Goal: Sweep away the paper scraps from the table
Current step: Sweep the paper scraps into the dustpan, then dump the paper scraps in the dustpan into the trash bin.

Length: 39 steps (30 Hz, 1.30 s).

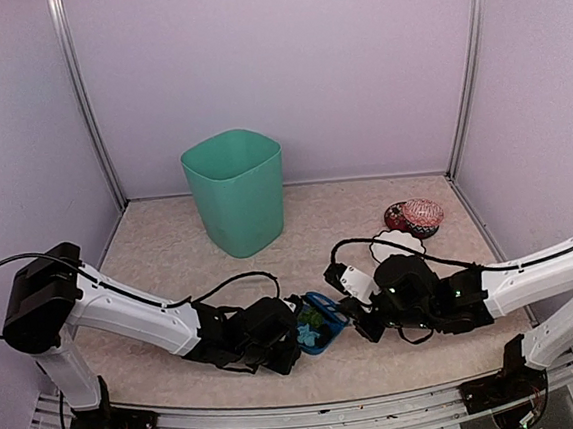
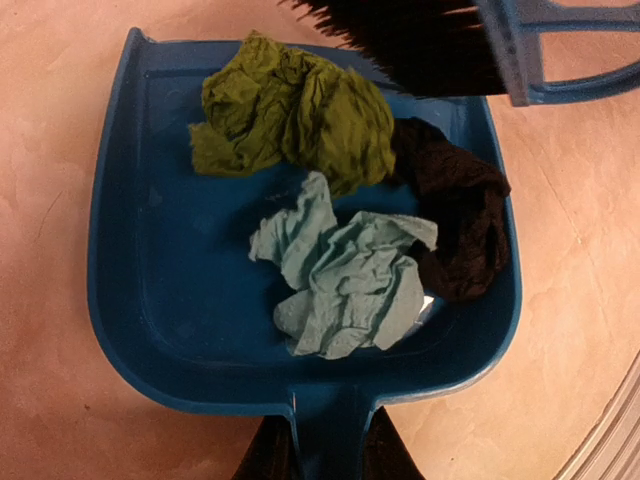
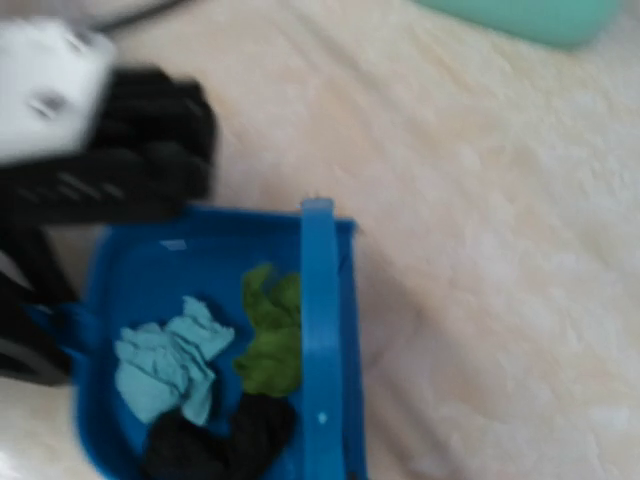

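- Overhead view: both arms reach inward and meet near the front middle of the table (image 1: 169, 250). The left gripper (image 1: 289, 337) and right gripper (image 1: 359, 319) flank a blue dustpan (image 1: 323, 324) lying flat on the surface.
- The overhead view shows the green bin (image 1: 236, 191) standing upright well behind the dustpan, and a patterned bowl (image 1: 419, 216) far to the right.
- Left wrist view: the paper scraps (image 2: 345, 285) lie inside the dustpan. A green scrap (image 2: 295, 115) sits nearest its open lip, a pale blue scrap lies in the middle, and a black scrap (image 2: 455, 230) touches both along one side wall. The overhead view shows them only as specks.
- Left wrist view: the dark fingers (image 2: 265, 462) are clamped on either side of the dustpan's handle.
- The dark bristles of a brush (image 2: 420, 40) hover over the dustpan's lip, just beside the green scrap.
- Right wrist view, blurred: the brush's blue back crosses the dustpan widthwise and leaves the bottom edge. The fingers themselves are hidden here; the jaws are closed, apparently on the brush.
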Available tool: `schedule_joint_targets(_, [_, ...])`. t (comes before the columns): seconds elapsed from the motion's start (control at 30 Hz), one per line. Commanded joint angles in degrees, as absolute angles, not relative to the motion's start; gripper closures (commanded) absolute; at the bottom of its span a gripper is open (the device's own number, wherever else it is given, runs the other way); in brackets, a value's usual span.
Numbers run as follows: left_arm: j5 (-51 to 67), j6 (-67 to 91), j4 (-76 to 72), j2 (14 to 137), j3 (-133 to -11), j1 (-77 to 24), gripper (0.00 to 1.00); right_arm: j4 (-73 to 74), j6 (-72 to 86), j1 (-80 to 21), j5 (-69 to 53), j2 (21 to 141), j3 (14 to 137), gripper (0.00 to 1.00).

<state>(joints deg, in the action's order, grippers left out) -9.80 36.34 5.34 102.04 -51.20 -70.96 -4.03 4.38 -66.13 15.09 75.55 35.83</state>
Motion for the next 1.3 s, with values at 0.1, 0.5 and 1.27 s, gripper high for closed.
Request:
schedule_joint_targets(0.1, [-11.92,34.32,-1.40,101.24,-45.98,-71.65,1.00,-0.43,6.58,-67.20,21.32,66.28,35.51,1.00])
schedule_joint_targets(0.5, [-17.15,31.40,-3.78,94.26,-45.17,-72.01,1.00,3.06,11.07,-67.15,36.92,53.76,32.01,1.00])
schedule_joint_targets(1.27, [-14.21,21.37,22.17,85.01,-72.91,-58.26,1.00,2.93,21.70,-63.01,34.61,43.10,26.36,1.00])
